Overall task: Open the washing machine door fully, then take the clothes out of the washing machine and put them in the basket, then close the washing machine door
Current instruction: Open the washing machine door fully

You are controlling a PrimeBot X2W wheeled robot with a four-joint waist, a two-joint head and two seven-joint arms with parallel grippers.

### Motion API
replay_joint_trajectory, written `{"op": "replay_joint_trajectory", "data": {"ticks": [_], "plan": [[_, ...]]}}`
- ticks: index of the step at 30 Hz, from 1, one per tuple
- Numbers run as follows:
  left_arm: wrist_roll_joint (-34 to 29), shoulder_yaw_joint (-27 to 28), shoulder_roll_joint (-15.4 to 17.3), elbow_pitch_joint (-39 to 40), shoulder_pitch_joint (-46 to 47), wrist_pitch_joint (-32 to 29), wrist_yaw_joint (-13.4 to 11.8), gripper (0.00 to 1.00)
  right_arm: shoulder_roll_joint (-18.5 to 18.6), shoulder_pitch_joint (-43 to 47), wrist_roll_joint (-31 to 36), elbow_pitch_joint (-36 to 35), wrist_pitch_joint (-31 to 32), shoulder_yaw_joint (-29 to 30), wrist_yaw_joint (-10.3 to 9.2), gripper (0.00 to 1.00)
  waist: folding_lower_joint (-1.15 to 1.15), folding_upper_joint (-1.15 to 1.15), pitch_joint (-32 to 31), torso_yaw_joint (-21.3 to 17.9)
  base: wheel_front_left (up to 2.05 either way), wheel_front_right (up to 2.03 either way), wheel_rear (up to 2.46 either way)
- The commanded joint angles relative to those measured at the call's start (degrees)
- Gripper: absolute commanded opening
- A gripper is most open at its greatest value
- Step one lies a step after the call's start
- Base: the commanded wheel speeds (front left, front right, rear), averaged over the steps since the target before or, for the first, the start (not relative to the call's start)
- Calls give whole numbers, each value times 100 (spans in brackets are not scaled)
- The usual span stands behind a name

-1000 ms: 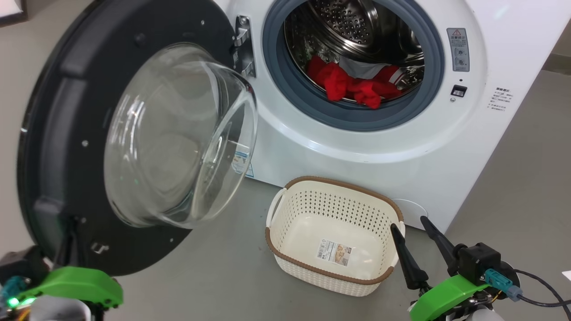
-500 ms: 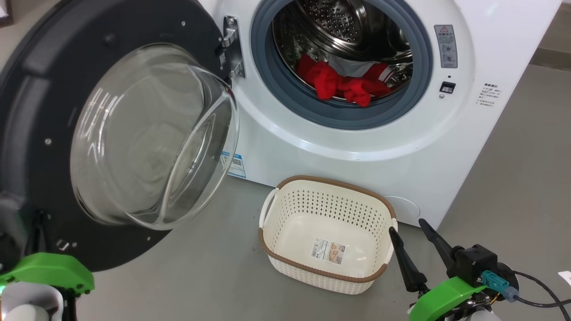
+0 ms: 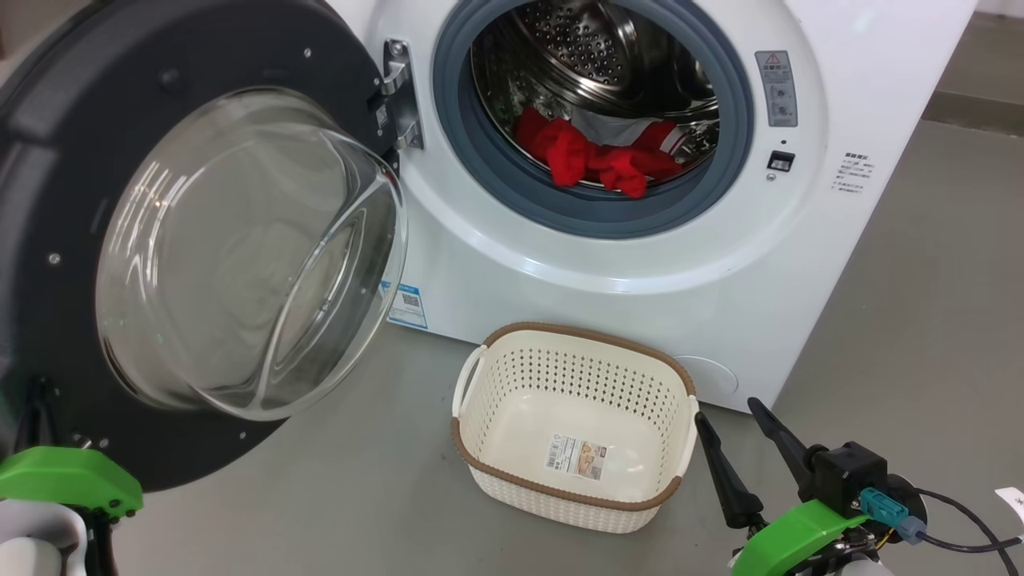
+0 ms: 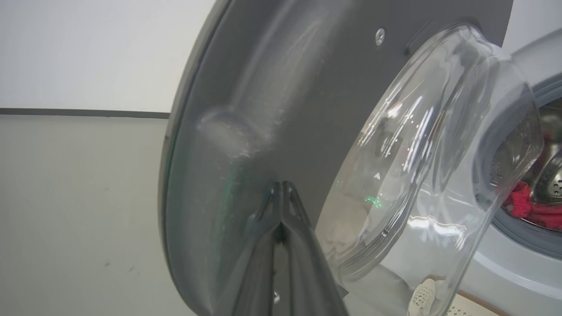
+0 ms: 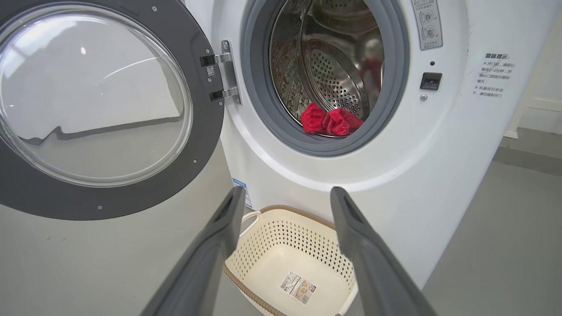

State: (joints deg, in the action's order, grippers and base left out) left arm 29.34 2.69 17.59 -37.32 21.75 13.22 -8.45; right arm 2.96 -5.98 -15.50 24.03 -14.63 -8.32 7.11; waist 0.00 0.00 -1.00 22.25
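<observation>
door point(image 3: 64, 160): stands open
left gripper point(image 4: 283, 186): closed, tips at door
right gripper point(image 5: 285, 193): spread wide, empty
clothes point(image 3: 592, 156): in drum point(image 3: 608, 48)

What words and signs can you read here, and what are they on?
"温馨提示:" heads the small print on the washing machine; the lines below it are too small to read.
Red warning triangle, no readable words: grey sticker beside the drum opening.
Blue label, low on the machine: a code square, text too small to read.
Paper label in the basket: too small to read.
</observation>
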Motion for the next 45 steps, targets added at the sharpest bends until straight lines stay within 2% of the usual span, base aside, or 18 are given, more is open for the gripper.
{"op": "replay_joint_trajectory", "data": {"ticks": [1, 5, 6, 7, 8, 9, 10, 11, 15, 23, 38, 45], "plan": [[15, 233, 285, 184, 234, 73, 48, 0, -8, -85, 8, -128, -37, -123, 37, 100, 0, 0, -13, -25, 0, 0, 0], [3, 214, 188, 598, 37, 113, 60, 0, -8, -84, -38, -164, -37, -48, 37, 100, 0, 0, -60, -94, 0, 0, 0], [-10, 208, 166, 751, -30, 120, 45, 10, -8, -87, -42, -178, -37, -38, 37, 100, 0, 0, -76, -121, 0, 0, 0], [-32, 199, 149, 916, -101, 124, 18, 21, -8, -90, -45, -199, -37, -24, 37, 100, 0, 0, -96, -151, 0, 0, 0], [-45, 193, 132, 1096, -176, 126, -14, 42, -8, -90, -48, -220, -37, -12, 37, 100, 0, 0, -114, -186, 0, 0, 0], [-48, 182, 113, 1283, -256, 103, -43, 65, -8, -92, -55, -244, -37, 2, 37, 100, 0, 0, -133, -226, 0, 0, 0], [-56, 162, 104, 1478, -342, 60, -65, 94, -8, -92, -57, -264, -37, 15, 37, 100, 0, 0, -151, -271, 0, 0, 0], [-58, 132, 91, 1689, -427, 7, -72, 100, -8, -92, -50, -284, -37, 27, 37, 100, 0, 0, -170, -320, 0, 0, 0], [-40, 25, 60, 2593, -768, -132, -26, 100, -8, -81, -36, -389, -37, 98, 37, 100, 0, 0, -222, -546, 0, 0, 0], [16, -132, 12, 3573, -1219, -82, 199, 100, -8, -101, 47, -616, -37, 273, 37, 100, 0, 0, -185, -1012, 0, 0, 0], [-236, -591, -159, 3532, -1933, 57, 325, 100, -8, -120, 168, -962, -37, 617, 37, 100, 0, 0, -95, -2055, 0, 0, 0], [-380, -634, -232, 3376, -2199, 144, 402, 100, -8, -52, 165, -1100, -37, 687, 37, 100, 0, 0, -151, -2366, 0, 0, 0]]}}
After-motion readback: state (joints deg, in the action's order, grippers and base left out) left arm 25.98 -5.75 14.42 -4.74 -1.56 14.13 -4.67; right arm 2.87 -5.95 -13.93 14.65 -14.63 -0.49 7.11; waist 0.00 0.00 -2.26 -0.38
